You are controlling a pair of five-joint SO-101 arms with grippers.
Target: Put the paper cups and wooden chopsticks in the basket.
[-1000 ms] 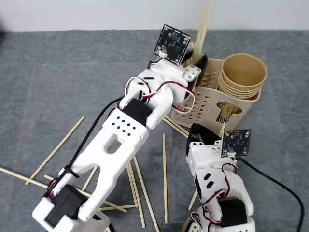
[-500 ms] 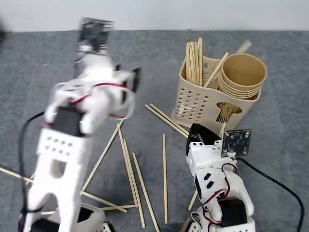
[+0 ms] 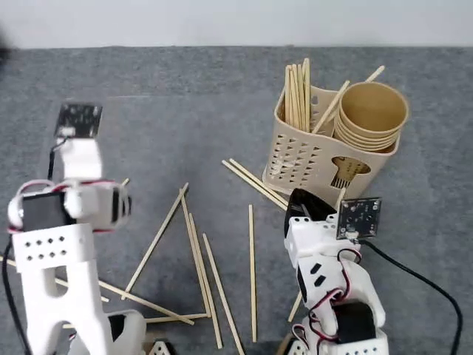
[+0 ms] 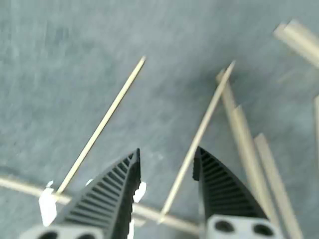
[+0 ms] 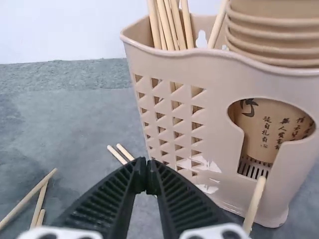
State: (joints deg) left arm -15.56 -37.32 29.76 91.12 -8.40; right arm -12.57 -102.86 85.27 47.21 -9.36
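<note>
A beige slotted basket (image 3: 295,159) stands at the back right and holds a stack of paper cups (image 3: 373,111) and a bundle of wooden chopsticks (image 3: 297,92). Several loose chopsticks (image 3: 198,255) lie on the grey mat. My left gripper (image 4: 167,152) is part open well above the mat, and one loose chopstick (image 4: 199,134) runs below its fingers untouched. My right gripper (image 5: 146,167) is shut on nothing, a short way in front of the basket (image 5: 199,114). From above, the right gripper (image 3: 307,203) sits beside the basket's near corner.
Two chopsticks (image 3: 255,183) lie against the basket's front left side. One chopstick (image 5: 254,201) leans by its base. Several chopsticks lie between the two arms. The left arm (image 3: 66,214) stands over the mat's left part, near more chopsticks (image 4: 104,122).
The left arm has swung from the basket far to the left and down over the loose chopsticks. The chopsticks it held at the basket now stand inside it. The right arm kept still.
</note>
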